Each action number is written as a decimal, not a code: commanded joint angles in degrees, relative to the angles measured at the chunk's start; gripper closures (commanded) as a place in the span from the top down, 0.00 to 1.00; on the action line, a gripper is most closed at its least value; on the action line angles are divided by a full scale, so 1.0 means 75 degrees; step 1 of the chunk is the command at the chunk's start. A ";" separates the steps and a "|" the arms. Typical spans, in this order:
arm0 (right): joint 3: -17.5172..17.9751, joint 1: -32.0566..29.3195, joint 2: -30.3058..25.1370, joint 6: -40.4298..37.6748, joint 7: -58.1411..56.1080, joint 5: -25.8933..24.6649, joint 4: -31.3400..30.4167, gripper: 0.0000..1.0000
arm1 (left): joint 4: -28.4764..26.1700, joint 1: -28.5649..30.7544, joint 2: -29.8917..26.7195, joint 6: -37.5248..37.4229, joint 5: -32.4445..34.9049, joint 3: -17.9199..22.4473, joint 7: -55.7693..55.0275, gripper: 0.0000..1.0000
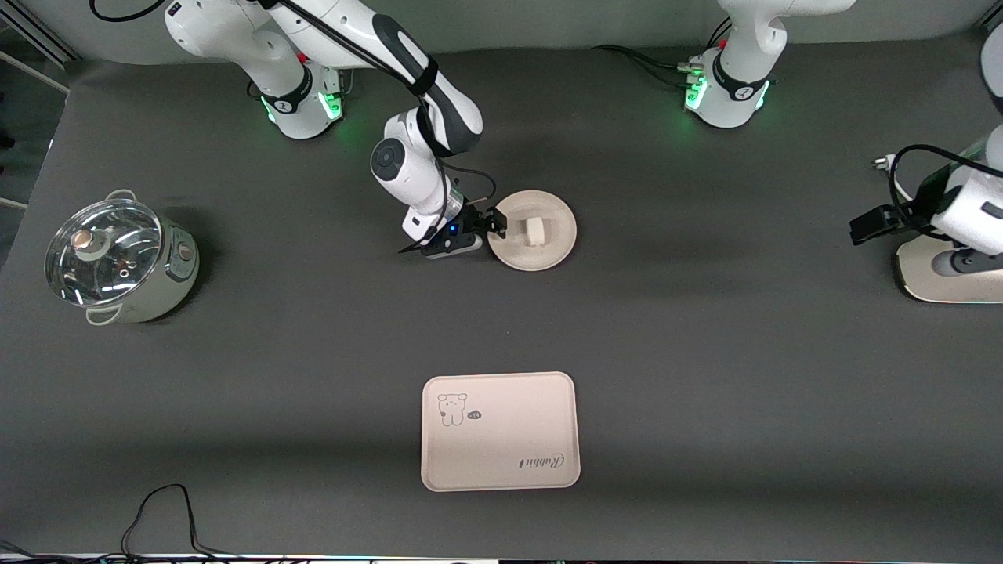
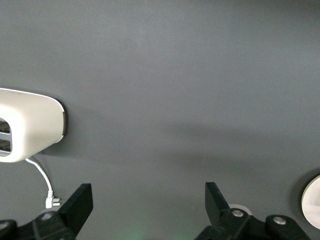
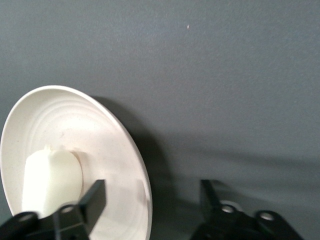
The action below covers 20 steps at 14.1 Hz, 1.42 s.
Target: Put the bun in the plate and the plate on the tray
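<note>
Toward the right arm's end of the dark bench [image 1: 705, 329] stands a pot [image 1: 125, 262] with a glass lid. The right pincer [image 1: 497, 225] is low at the rim of the plate [image 1: 552, 247], its fingers spread with the rim between them; in the right wrist view one finger [image 3: 95, 197] is over the plate's inside and the other outside it. The bun [image 1: 535, 230] lies in the plate, about mid-bench. The tray [image 1: 501, 431] lies apart from the plate, near the bench edge closest to the front camera, bearing a small bear drawing and the script "Rabbit". The left pincer [image 1: 862, 227] moves spread above the left arm's end, beside a white toaster [image 2: 27, 127].
</note>
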 commanded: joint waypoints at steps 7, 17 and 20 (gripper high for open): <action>-0.0073 0.0145 0.0045 0.0164 -0.0206 0.0801 0.0037 0.00 | 0.0366 0.0532 0.0386 -0.0016 -0.0102 -0.0382 0.0381 1.00; -0.0377 0.0087 -0.0411 -0.0433 -0.0182 0.0684 0.0353 0.00 | -0.0080 -0.0077 0.0070 0.0198 -0.0302 0.0287 0.0334 1.00; -0.0891 0.0087 -0.0435 -0.1075 -0.0113 -0.0063 0.0843 0.00 | -0.0021 -0.0077 0.0116 0.0174 -0.0254 0.0216 0.0334 1.00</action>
